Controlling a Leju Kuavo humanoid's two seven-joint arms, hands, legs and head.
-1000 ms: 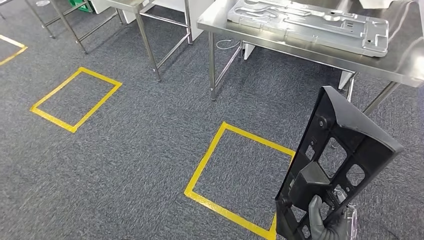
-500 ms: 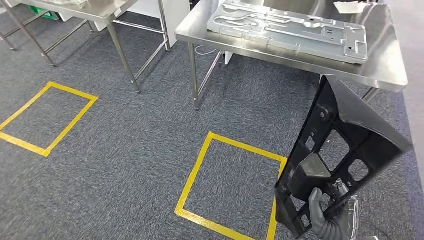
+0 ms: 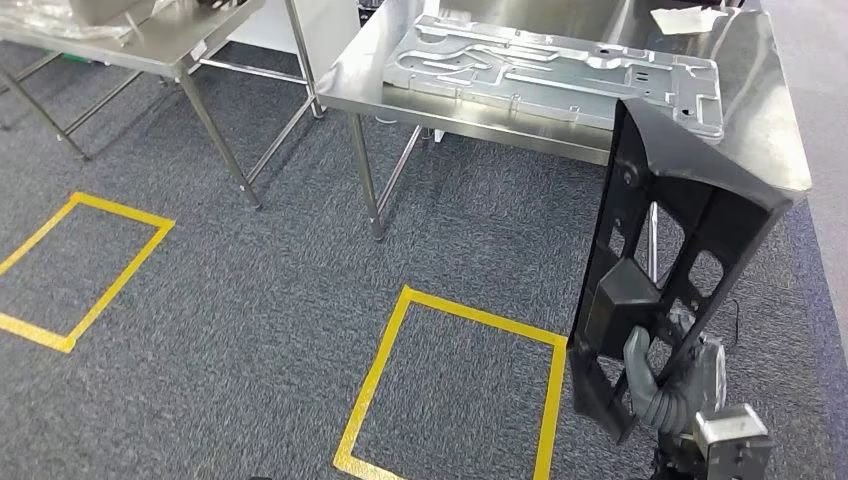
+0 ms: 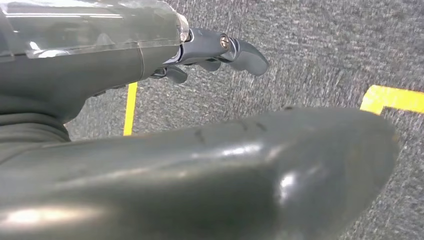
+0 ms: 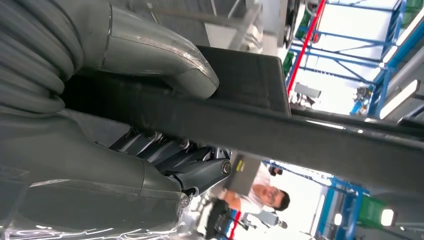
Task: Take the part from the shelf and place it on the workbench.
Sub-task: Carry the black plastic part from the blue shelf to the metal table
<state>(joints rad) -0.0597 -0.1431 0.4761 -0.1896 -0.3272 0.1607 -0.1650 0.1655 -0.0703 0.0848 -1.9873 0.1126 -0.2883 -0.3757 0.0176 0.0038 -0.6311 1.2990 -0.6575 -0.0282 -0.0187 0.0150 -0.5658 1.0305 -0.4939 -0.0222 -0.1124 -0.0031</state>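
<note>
The black plastic part (image 3: 680,260), a long frame with several cut-outs, stands almost upright at the lower right of the head view. My right hand (image 3: 655,385) grips it near its lower end. The right wrist view shows my thumb (image 5: 165,60) and darker fingers (image 5: 200,172) clamped around a black bar of the part (image 5: 280,130). The part's top edge overlaps the near corner of the steel workbench (image 3: 770,110) in the picture. My left hand (image 4: 210,47) hangs over the carpet, fingers loosely extended and holding nothing.
A large pressed silver metal panel (image 3: 550,65) covers much of the workbench, with a white sheet (image 3: 685,18) at its far end. A second steel table (image 3: 160,35) stands to the left. Yellow tape squares (image 3: 450,390) (image 3: 70,270) mark the grey carpet. A person (image 5: 260,195) appears in the right wrist view.
The view has shifted only slightly: the workbench now lies a little lower and further left in the picture. The part stays in my right hand, now standing more upright.
</note>
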